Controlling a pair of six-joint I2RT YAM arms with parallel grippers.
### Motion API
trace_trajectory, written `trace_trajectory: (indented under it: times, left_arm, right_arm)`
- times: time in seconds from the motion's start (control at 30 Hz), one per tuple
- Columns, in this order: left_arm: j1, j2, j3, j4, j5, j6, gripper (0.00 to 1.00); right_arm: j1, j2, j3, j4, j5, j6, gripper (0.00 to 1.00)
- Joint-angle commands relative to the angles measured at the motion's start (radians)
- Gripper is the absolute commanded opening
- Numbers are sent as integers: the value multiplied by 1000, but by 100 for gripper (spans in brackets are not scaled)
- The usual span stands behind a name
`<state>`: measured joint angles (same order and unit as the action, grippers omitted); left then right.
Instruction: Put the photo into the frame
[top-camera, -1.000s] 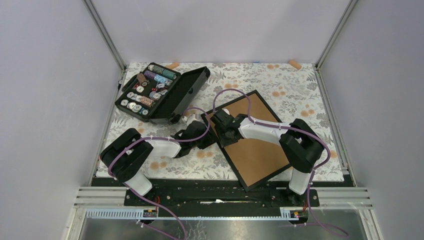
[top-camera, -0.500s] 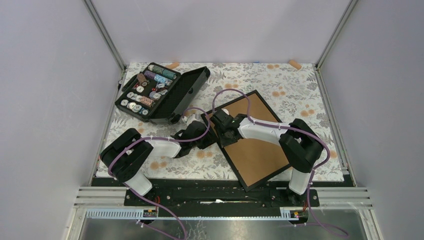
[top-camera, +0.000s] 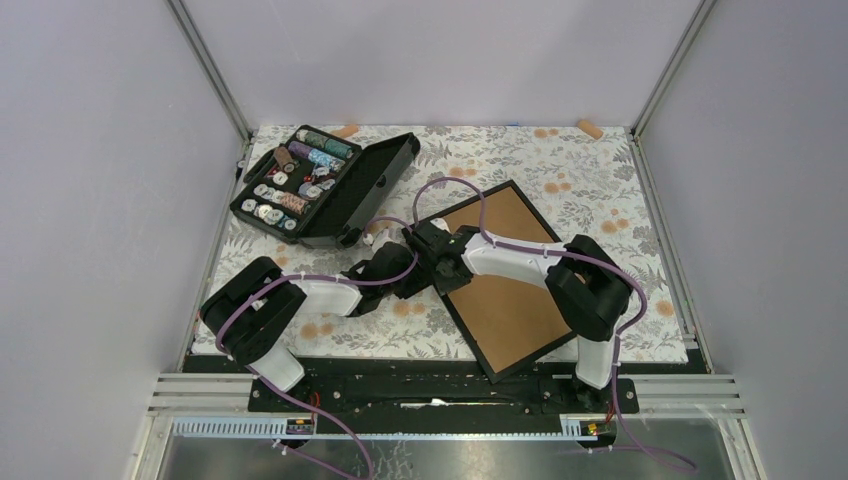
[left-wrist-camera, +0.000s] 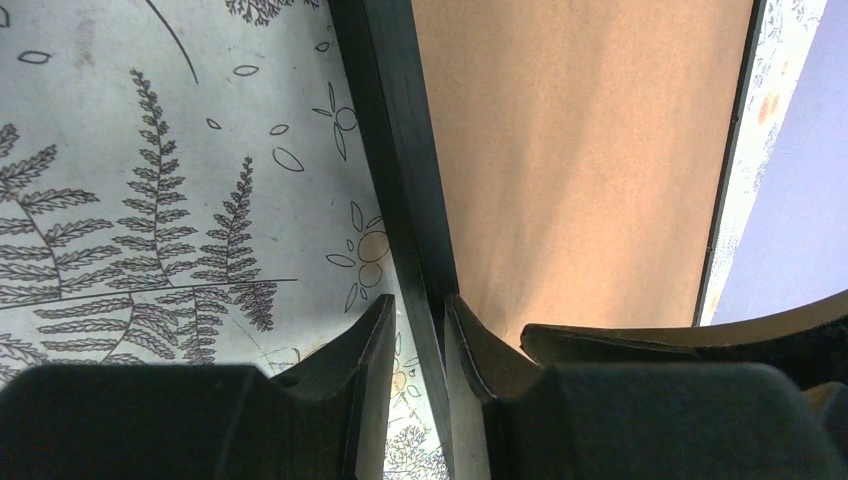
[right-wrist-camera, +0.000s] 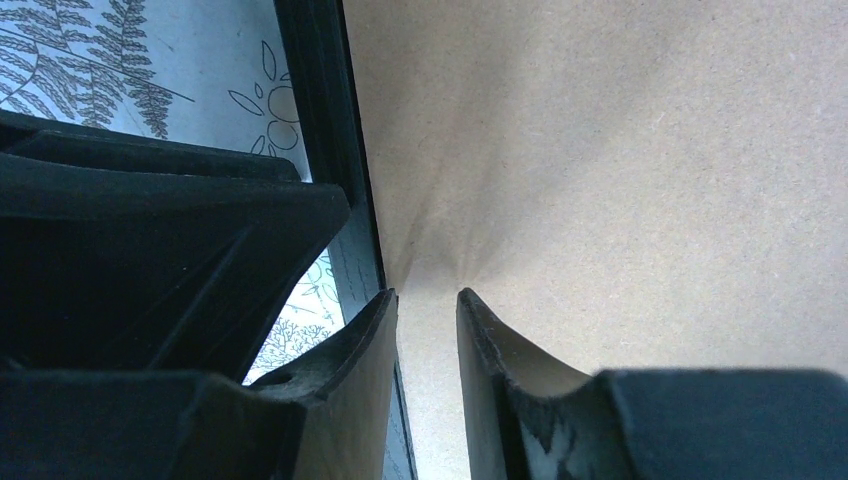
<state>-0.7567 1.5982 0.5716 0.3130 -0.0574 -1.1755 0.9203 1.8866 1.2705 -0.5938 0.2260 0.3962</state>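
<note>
Freeing the backing board (top-camera: 510, 312) from the frame (left-wrist-camera: 395, 130) seems to be the step in hand, since the board sits closed in the back and the photo shows in no view. To do it well, the left gripper (left-wrist-camera: 418, 308) should act purely as an anchor. Its jaws are pinched onto the black rim, one finger on the cloth side and one on the board side, and that hold ought to press down rather than pull. The right gripper (right-wrist-camera: 425, 298) has its narrow-set fingers at the board's edge just inside the rim; whether they actually grip the board cannot be told. It should pry shallowly and lift along the edge, so the board neither bends nor drags the frame across the floral tablecloth (top-camera: 600, 200). The frame lies face down and askew in front of the right arm. It is a thin black rim around a plain brown fibreboard back, near but apart from the open case of poker chips (top-camera: 300, 180).
</note>
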Motion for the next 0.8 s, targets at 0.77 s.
trace_trajectory:
  times: [0.77]
  left_arm:
    - [4,-74,-71,32,52,167,32]
  right_arm:
    - [-110,-259,-216,151,-145,55,61]
